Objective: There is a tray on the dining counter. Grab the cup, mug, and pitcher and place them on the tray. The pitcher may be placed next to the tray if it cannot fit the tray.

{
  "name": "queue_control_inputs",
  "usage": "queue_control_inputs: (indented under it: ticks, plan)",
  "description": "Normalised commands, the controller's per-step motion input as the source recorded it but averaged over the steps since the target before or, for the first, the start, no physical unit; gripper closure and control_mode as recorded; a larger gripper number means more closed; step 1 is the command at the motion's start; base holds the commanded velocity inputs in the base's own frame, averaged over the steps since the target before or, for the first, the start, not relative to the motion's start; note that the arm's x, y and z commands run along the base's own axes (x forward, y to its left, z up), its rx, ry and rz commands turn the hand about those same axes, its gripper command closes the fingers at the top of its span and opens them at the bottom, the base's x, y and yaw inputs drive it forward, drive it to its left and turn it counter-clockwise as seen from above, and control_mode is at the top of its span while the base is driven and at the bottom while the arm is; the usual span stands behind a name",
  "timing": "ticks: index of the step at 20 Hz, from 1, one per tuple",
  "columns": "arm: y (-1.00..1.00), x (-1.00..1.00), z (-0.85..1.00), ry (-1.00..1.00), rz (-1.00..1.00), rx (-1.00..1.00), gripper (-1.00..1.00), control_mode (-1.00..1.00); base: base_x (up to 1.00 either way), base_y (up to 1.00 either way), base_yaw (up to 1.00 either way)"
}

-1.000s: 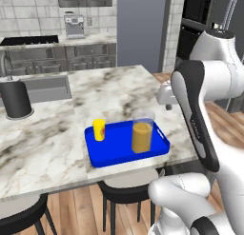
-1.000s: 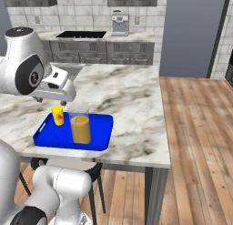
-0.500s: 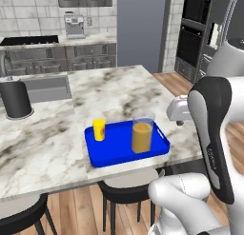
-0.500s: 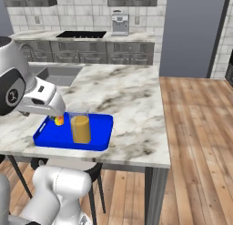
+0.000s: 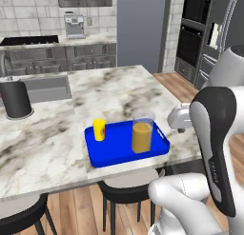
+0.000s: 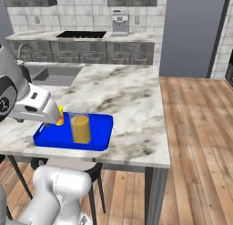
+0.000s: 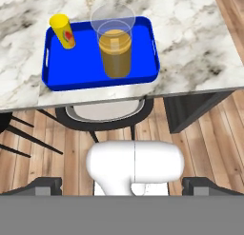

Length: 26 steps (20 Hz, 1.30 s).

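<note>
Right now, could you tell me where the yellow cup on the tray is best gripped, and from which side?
Probably grip the cup around its upper body, coming from above or from the tray's open left end. It stands upright, slim and handleless, and the taller pitcher stands apart on its other side, so that side looks more crowded.

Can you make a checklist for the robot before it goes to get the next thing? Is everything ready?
1. Bright blue rectangular tray lies flat on the white-grey marble dining counter: ok.
2. Tall slim bright-yellow cup stands upright on the tray: ok.
3. Clear glass pitcher with orange liquid stands upright on the tray: ok.
4. Short golden mug on the tray: not ok, it is not there.
5. Gripper empty, jaws spread wide: ok.
6. Free room on the tray for the mug, between cup and pitcher or in front of the cup: ok.
</note>
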Motion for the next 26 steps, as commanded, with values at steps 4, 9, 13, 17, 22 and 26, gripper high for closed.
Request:
queue_control_inputs:
  ticks: [4,9,13,17,22,26]
  plan:
    - [0.0,-0.06,0.0,0.0,0.0,0.0,-1.0,-1.0,0.0,0.0,0.0]
    - [0.0,0.0,0.0,0.0,0.0,0.0,-1.0,-1.0,0.0,0.0,0.0]
    - [0.0,0.0,0.0,0.0,0.0,0.0,-1.0,-1.0,0.0,0.0,0.0]
    - [0.0,0.0,0.0,0.0,0.0,0.0,-1.0,-1.0,0.0,0.0,0.0]
    - [0.0,0.0,0.0,0.0,0.0,0.0,-1.0,-1.0,0.0,0.0,0.0]
    - [0.0,0.0,0.0,0.0,0.0,0.0,-1.0,-1.0,0.0,0.0,0.0]
